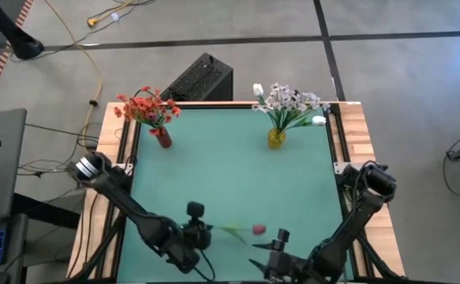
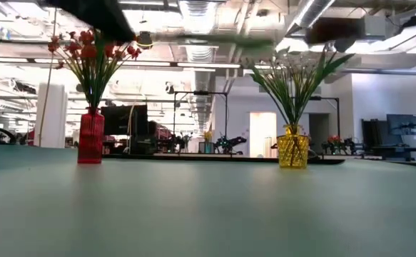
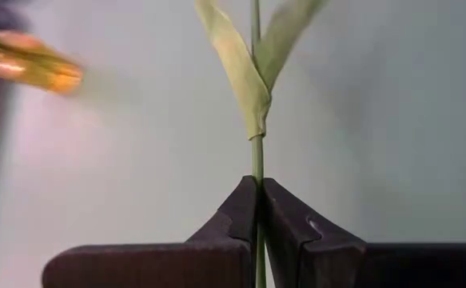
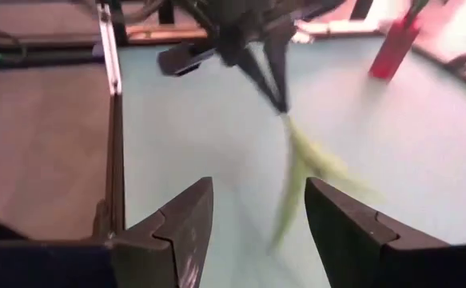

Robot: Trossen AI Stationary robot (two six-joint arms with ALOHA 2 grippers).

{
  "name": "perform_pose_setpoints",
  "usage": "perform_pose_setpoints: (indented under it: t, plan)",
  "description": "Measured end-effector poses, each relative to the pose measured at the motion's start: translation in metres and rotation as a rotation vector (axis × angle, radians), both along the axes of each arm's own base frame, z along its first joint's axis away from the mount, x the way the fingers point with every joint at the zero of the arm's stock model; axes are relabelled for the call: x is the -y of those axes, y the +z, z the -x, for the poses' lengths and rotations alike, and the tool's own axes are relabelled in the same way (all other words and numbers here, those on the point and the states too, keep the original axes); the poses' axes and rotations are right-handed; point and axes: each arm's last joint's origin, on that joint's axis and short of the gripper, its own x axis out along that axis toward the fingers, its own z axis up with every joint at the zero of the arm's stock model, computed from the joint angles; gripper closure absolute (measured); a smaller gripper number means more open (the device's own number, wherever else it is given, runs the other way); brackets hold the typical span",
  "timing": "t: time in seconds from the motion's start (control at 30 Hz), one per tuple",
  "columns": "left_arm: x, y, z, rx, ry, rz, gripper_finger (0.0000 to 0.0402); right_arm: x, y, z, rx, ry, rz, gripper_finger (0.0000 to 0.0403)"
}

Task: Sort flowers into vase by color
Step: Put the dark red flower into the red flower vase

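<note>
Holding a pink flower [image 1: 258, 229] by its green stem, the left gripper [image 1: 206, 233] has jaws shut tight; stem runs straight out from them, bud toward the right gripper [image 1: 263, 256], whose jaws stand wide, empty. Red vase [image 1: 163, 137] far across green table [image 1: 230, 173].

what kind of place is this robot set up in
Probably a robotics lab or open workshop. The low view shows exposed ceiling ducts and strip lights over a long hall with monitors; the high view shows a bare concrete floor with loose cables.
</note>
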Motion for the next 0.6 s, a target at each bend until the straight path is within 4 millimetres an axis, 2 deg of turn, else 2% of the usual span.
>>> perform_pose_setpoints:
  t: [0.17,0.4,0.5,0.6]
  plan:
    - [-0.022,0.025,0.026,0.115,0.070,-0.014,0.0401,-0.005,0.002,0.004,0.022,0.012,0.012,0.0180]
    - [-0.074,0.044,0.077,0.454,0.117,0.228,0.0401,-0.004,0.002,0.002,0.024,0.007,0.025,0.0180]
    - [-0.090,0.047,0.095,0.636,0.047,0.329,0.0401,0.007,-0.005,-0.005,0.037,-0.049,0.078,0.0180]
    - [-0.104,0.041,0.108,0.755,-0.034,0.396,0.0401,0.029,-0.024,-0.019,-0.016,-0.094,0.111,0.0180]
